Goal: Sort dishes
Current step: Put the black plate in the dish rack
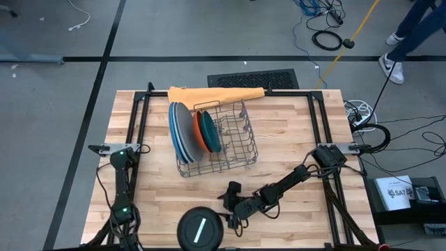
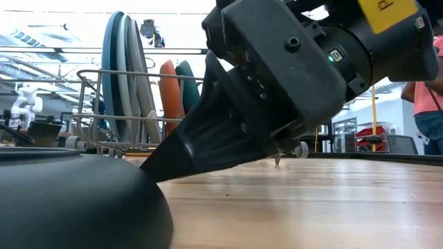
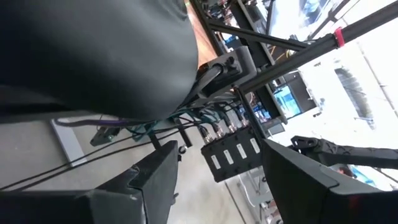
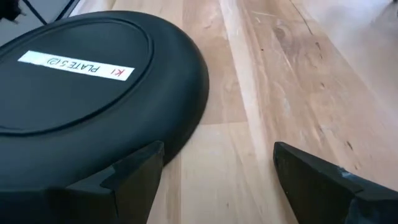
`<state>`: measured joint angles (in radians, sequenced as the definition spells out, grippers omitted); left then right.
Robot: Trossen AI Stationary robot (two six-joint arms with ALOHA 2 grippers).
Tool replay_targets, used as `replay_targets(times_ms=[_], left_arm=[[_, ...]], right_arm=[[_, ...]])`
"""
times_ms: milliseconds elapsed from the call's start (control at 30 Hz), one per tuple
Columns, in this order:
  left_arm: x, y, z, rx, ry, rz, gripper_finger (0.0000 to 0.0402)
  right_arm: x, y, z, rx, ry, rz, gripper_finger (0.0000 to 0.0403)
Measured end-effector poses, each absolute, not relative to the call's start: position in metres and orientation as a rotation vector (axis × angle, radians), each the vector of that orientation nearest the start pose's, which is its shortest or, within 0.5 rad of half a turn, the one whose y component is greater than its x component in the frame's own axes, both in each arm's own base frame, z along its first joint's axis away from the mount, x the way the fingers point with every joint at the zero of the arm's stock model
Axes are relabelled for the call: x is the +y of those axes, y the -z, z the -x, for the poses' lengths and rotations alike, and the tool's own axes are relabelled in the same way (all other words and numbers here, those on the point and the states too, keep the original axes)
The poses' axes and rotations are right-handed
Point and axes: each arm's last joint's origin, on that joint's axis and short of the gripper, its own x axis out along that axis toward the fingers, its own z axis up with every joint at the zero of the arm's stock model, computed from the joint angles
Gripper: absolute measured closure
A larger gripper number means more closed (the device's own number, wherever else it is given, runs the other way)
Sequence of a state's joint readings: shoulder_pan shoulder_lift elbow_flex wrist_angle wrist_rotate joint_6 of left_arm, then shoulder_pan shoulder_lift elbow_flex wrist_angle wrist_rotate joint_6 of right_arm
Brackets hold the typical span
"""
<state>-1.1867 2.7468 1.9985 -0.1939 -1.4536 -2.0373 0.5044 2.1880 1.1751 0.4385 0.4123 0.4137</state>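
Observation:
A black plate [image 1: 200,230] with a white stripe lies flat at the table's near edge, also seen as the black plate [image 4: 93,93]. My right gripper [image 4: 217,168] is open and low over the table, just right of the plate, pointing at it. Large blue and grey plates [image 1: 181,132], an orange plate [image 1: 200,132] and a teal plate [image 1: 211,132] stand on edge in the wire rack [image 1: 233,146]. My left gripper [image 3: 217,180] is open beside the near edge, a dark rounded mass [image 3: 93,56] before it, nothing between its fingers. My right gripper has one finger [image 4: 140,165] right at the black plate's rim [image 4: 186,124], coming level and slightly downward from the table's right. I cannot tell whether the finger touches the rim. The plate lies flat on the wood.
A folded orange cloth [image 1: 216,94] lies behind the rack at the far edge. Bare wood [image 1: 300,209] spreads right of the plate and between plate and rack. Black frame posts [image 1: 143,111] stand at the table's sides. A person [image 2: 426,90] stands beyond the table.

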Motion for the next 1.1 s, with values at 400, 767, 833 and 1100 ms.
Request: replay_targets(times_ms=[400, 767, 833, 1100], left_arm=[[-0.475, -0.022, -0.222, -0.112, -0.336, 1.094, 0.0173], [-0.475, -0.023, -0.222, -0.146, -0.338, 1.096, 0.0173], [-0.474, -0.023, -0.221, -0.148, -0.338, 1.092, 0.0173], [-0.475, -0.023, -0.22, -0.147, -0.337, 1.083, 0.0173]], right_arm=[[0.192, -0.092, -0.388, 0.52, 0.01, -0.026, 0.0105], [0.173, -0.094, -0.399, 0.506, -0.029, 0.009, 0.0105], [0.174, -0.094, -0.399, 0.508, -0.066, 0.008, 0.0105], [0.179, -0.096, -0.399, 0.503, -0.191, 0.022, 0.0105]])
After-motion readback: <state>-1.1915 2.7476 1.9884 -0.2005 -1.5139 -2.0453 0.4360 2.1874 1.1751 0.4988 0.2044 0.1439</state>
